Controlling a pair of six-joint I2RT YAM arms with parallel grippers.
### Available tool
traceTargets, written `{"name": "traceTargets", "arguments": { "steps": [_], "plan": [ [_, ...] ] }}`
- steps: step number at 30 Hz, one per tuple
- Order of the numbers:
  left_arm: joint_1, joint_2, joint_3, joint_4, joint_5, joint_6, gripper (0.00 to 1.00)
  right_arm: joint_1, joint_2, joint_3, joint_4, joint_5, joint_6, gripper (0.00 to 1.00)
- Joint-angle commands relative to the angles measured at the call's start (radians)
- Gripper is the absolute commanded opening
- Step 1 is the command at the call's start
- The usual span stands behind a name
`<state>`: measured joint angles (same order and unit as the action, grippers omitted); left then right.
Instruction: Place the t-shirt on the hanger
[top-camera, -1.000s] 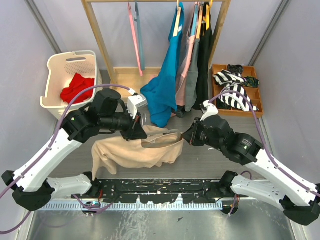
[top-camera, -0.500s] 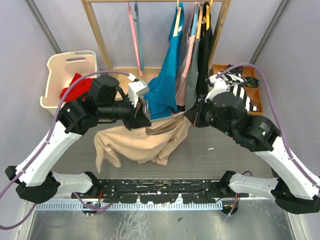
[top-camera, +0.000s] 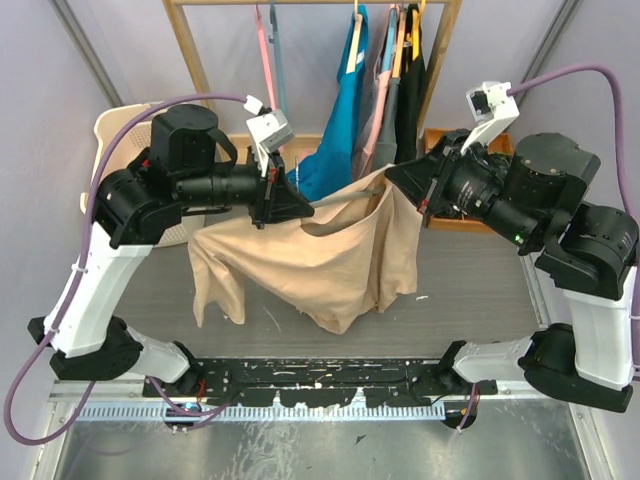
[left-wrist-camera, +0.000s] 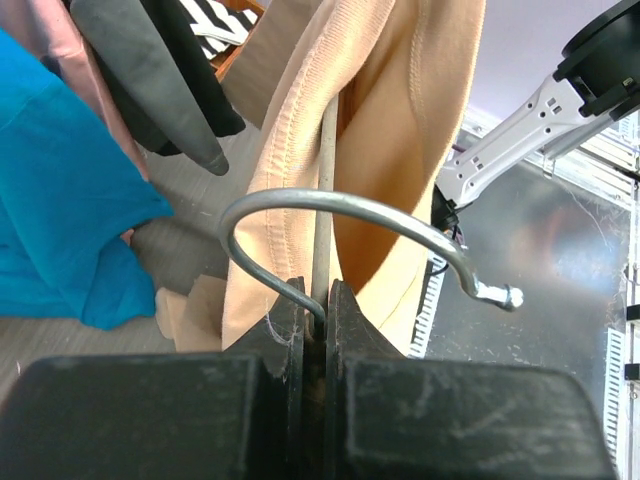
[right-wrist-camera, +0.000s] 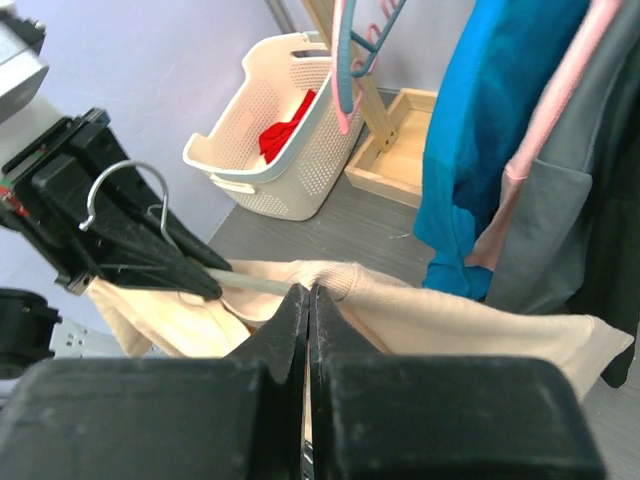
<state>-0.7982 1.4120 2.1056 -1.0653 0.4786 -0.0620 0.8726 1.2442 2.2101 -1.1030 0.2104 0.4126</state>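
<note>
The wooden rack (top-camera: 190, 60) stands at the far side of the bench (top-camera: 480, 290), with a teal garment (top-camera: 335, 120) and darker clothes hanging on it. In front of it the t-shirt (top-camera: 330, 260) hangs raised between the 2 arms, its top edge stretched into a wide opening and its lower folds drooping toward the bench. The white basket (right-wrist-camera: 280, 150), holding a red cloth (right-wrist-camera: 290, 125), sits at the far left. The hanger (left-wrist-camera: 340, 197) lies roughly level, with 1 shoulder arm reaching inside the shirt's opening. The left tool (left-wrist-camera: 315, 300) is clamped narrowly on the hanger at the foot of its hook. The right tool (right-wrist-camera: 308, 295) is pinched tight on the shirt's top edge.
</note>
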Motion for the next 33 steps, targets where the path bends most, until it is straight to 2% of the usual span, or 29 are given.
{"name": "traceTargets", "arguments": {
  "steps": [1, 8, 15, 19, 22, 25, 28, 33],
  "plan": [
    [0.004, 0.022, 0.064, -0.035, 0.025, 0.005, 0.0, -0.004, 0.007, 0.001, 0.018, -0.121, -0.043, 0.01],
    [0.003, -0.004, -0.028, 0.078, 0.009, -0.04, 0.0, -0.004, -0.055, -0.21, 0.088, -0.168, -0.024, 0.01],
    [0.004, -0.033, -0.093, 0.151, 0.011, -0.051, 0.0, -0.003, -0.06, -0.292, 0.109, -0.226, -0.041, 0.01],
    [0.002, -0.075, -0.206, 0.174, 0.04, -0.045, 0.0, -0.003, -0.066, -0.335, 0.108, -0.275, -0.069, 0.02],
    [0.001, -0.132, -0.334, 0.215, 0.068, -0.045, 0.0, -0.003, -0.09, -0.428, 0.11, -0.312, -0.083, 0.14],
    [0.001, -0.215, -0.453, 0.278, 0.088, -0.055, 0.0, -0.003, -0.123, -0.522, 0.135, -0.346, -0.09, 0.34],
    [0.001, -0.254, -0.53, 0.304, 0.105, -0.06, 0.0, -0.003, -0.146, -0.575, 0.155, -0.382, -0.099, 0.43],
    [0.001, -0.305, -0.621, 0.322, 0.133, -0.061, 0.0, -0.003, -0.158, -0.587, 0.166, -0.461, -0.13, 0.51]
  ]
}}
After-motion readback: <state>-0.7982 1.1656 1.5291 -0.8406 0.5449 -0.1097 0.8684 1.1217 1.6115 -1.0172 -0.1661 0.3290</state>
